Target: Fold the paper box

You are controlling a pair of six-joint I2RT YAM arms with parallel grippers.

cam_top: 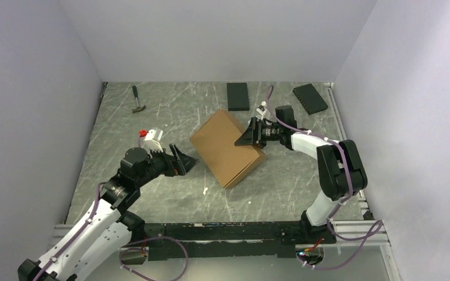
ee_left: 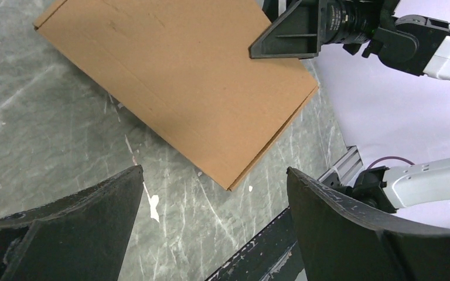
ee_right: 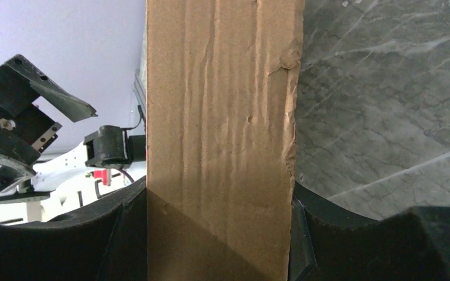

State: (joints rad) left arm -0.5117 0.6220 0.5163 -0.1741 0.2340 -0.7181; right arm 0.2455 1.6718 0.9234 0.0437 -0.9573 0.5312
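The paper box (cam_top: pixel 225 146) is a closed brown cardboard box tilted over the table's middle, its right side raised. My right gripper (cam_top: pixel 251 136) reaches in from the right and has its fingers around the box's right end. In the right wrist view the cardboard wall (ee_right: pixel 220 117) fills the gap between both fingers of that gripper (ee_right: pixel 220 199). My left gripper (cam_top: pixel 184 161) hovers left of the box, open and apart from it. In the left wrist view the box (ee_left: pixel 181 82) lies beyond the wide-spread left gripper (ee_left: pixel 214 175), with only bare table between its fingers, and the right gripper (ee_left: pixel 287 35) is on the box's far corner.
A hammer (cam_top: pixel 137 100) lies at the back left. Two black slabs (cam_top: pixel 238 96) (cam_top: pixel 310 98) rest near the back wall. A black frame rail (cam_top: pixel 240 231) runs along the near edge, and pale walls close in the table's sides.
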